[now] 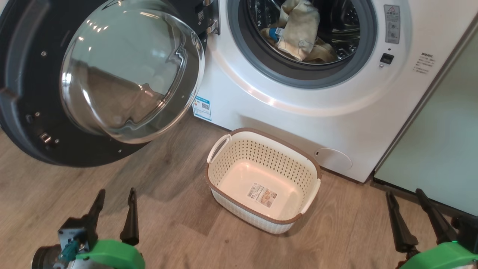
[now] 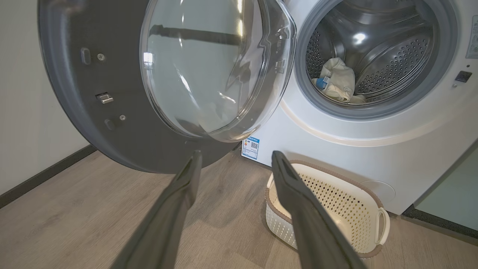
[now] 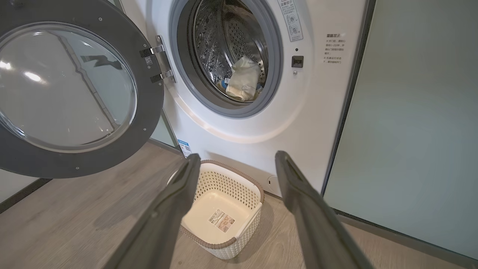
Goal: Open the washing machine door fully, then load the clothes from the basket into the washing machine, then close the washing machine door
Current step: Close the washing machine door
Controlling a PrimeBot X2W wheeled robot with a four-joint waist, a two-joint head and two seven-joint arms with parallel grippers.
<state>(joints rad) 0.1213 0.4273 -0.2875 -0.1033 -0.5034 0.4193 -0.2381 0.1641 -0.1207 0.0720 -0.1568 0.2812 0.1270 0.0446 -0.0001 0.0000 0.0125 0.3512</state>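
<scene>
The washing machine stands with its round black door swung wide to the left, glass bowl bulging outward. Pale yellow clothes with a blue part lie inside the steel drum, also seen as clothes and clothes. The cream basket sits on the floor before the machine, holding no cloth, its label sticker showing. My left gripper is open at the lower left, short of the door. My right gripper is open at the lower right, right of the basket.
A pale green cabinet adjoins the machine on the right. A wall with dark skirting runs behind the open door. Wood floor spreads between my grippers and around the basket.
</scene>
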